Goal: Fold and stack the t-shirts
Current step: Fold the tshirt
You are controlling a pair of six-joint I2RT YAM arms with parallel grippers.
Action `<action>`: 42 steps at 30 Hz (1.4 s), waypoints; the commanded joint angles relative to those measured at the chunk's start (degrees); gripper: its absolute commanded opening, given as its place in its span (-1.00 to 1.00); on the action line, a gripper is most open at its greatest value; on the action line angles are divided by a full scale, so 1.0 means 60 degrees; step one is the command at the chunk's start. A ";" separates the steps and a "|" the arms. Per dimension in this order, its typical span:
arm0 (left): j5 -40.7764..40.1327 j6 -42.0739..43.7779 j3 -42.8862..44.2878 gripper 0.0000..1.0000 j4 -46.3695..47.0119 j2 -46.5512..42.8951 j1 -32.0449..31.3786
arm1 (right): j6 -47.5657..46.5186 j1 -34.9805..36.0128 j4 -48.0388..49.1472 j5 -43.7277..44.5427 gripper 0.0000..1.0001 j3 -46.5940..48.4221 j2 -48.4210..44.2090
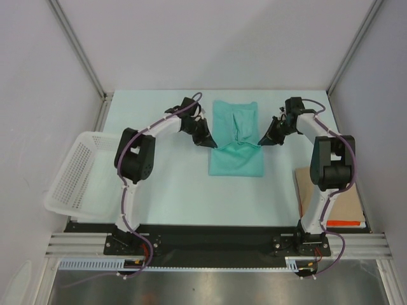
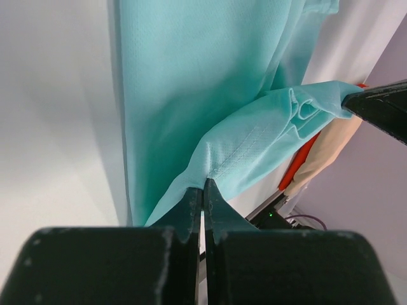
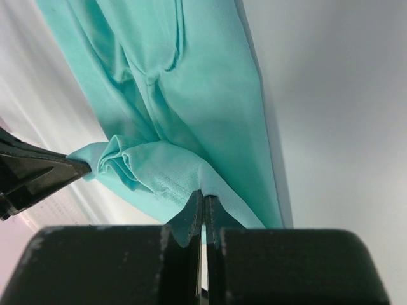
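1. Centrally, at the far half of the table [image 1: 172,184], the teal t-shirt [image 1: 236,159] lies flat as a long strip. Its far end sits near the table's far edge and its near end about mid-table.
2. The left gripper [image 1: 208,141] meets the shirt's left edge about halfway along. In the left wrist view its fingers are pressed together with a cloth edge pinched between the tips.
3. The right gripper [image 1: 264,140] meets the opposite edge at the same level. In the right wrist view its fingers are likewise clamped on a cloth edge.
4. Both wrist views show a bunched band of cloth raised off the flat layer and running from one gripper's tips across to the other's.
5. Bare tabletop stretches from the shirt's near hem to the arm bases. There is also open surface on either side of the shirt, beyond each gripper.
6. A white mesh basket [image 1: 73,175] sits at the left edge of the table, well apart from the shirt, outside the left arm's elbow.
7. A brown cardboard sheet [image 1: 311,190] lies at the near right, partly under the right arm. An orange strip [image 1: 346,223] shows at its near corner.
8. Pale walls and metal corner posts [image 1: 76,47] close in the left, far and right sides.
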 commanded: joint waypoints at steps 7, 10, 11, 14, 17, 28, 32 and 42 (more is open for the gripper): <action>0.0456 -0.0303 0.1492 -0.99 0.0020 0.0914 0.0339 | 0.0128 -0.0113 -0.0021 -0.0389 -1.00 0.1154 0.0945; 0.0588 -0.0332 0.1626 -0.99 0.0078 0.1134 0.0339 | 0.0157 -0.0143 0.0095 -0.0360 -1.00 0.1257 0.1048; 0.0617 -0.0347 0.1626 -0.98 0.0121 0.1178 0.0354 | 0.0157 -0.0172 0.0125 -0.0331 -1.00 0.1315 0.1150; 0.0559 -0.0361 0.1640 -0.96 0.0166 0.1222 0.0397 | 0.0128 -0.0186 0.0081 -0.0447 -1.00 0.1652 0.1370; 0.0428 -0.0274 0.1786 -0.68 -0.0095 0.1295 0.0471 | 0.0055 -0.0245 -0.0094 -0.0478 -0.91 0.2120 0.1721; -0.2227 0.2084 0.1190 -0.15 -0.1156 -0.1294 0.0238 | -0.0987 0.0118 -0.1652 0.1722 0.08 0.2565 0.0597; -0.0192 0.1530 -0.0115 -0.60 0.0207 -0.1429 -0.0407 | 0.0081 0.0836 0.0354 0.0041 -0.04 0.0616 -0.0591; 0.1057 0.1015 -0.0324 -0.79 0.1851 0.0093 -0.0716 | 0.2719 0.0956 0.4826 -0.2440 -0.95 -0.1057 0.0667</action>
